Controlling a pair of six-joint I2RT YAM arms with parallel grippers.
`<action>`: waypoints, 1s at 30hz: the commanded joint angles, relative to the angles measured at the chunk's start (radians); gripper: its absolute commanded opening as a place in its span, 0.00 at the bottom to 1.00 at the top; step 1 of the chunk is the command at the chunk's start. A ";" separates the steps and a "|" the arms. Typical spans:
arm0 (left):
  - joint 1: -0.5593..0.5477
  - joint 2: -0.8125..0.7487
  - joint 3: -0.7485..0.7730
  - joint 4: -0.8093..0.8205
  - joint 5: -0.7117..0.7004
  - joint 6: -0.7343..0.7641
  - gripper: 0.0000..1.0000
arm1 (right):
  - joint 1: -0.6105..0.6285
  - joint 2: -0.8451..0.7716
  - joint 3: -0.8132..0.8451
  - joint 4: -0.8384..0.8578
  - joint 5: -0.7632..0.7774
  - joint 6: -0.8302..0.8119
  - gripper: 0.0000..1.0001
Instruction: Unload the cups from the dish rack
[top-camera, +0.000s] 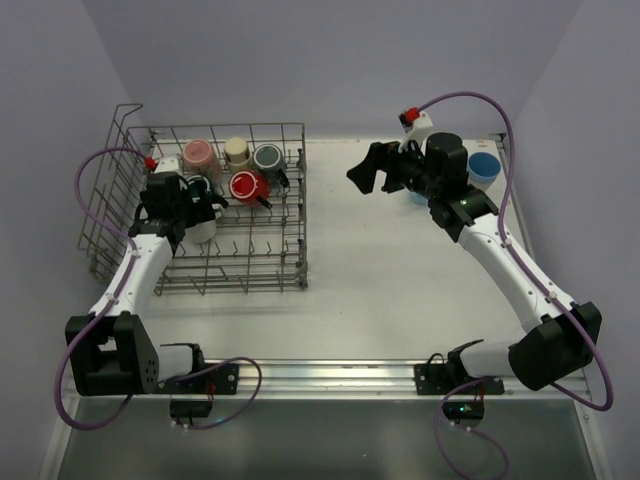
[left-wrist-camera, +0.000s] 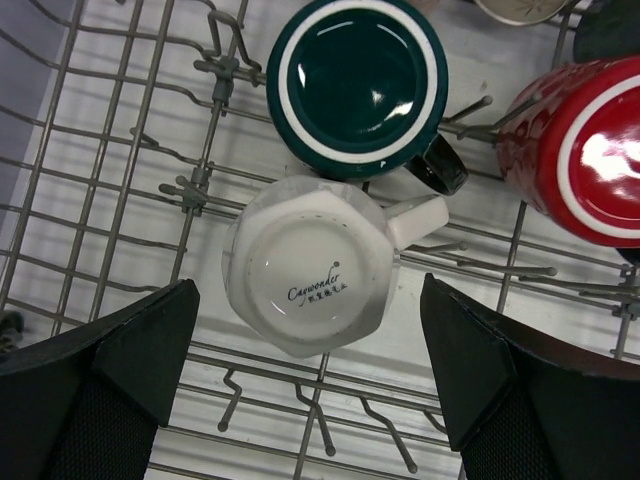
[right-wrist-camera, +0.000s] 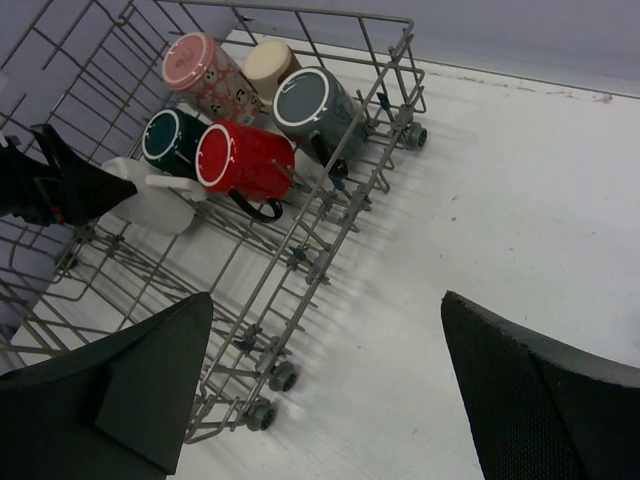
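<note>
Left wrist view alone showed the printed base of the white cup (left-wrist-camera: 308, 268), upside down in the rack (left-wrist-camera: 120, 150) between the fingers of the released left hand (left-wrist-camera: 310, 350), with a teal cup (left-wrist-camera: 358, 85) just beyond it and a red cup (left-wrist-camera: 585, 150) cut off at right. Top external view added a blue cup (top-camera: 484, 166) on the table (top-camera: 400, 290), partly hidden behind the right arm (top-camera: 500, 250), whose right hand (top-camera: 372, 172) hung spread open.

White mug (left-wrist-camera: 310, 262) base: a dark script word, reading roughly "Caywonder".
Below that word: a short row of tiny characters, too small to read.
View: left wrist only; the base faces the camera.
</note>
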 joint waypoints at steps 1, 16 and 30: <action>0.007 0.035 0.017 0.041 0.013 0.037 1.00 | 0.005 -0.027 -0.018 0.051 -0.031 0.011 0.99; 0.031 0.106 0.012 0.071 0.061 0.031 0.65 | 0.014 -0.007 -0.013 0.054 -0.054 0.016 0.99; 0.031 -0.122 0.043 -0.001 0.113 -0.019 0.18 | 0.137 -0.053 -0.058 0.152 -0.074 0.149 0.99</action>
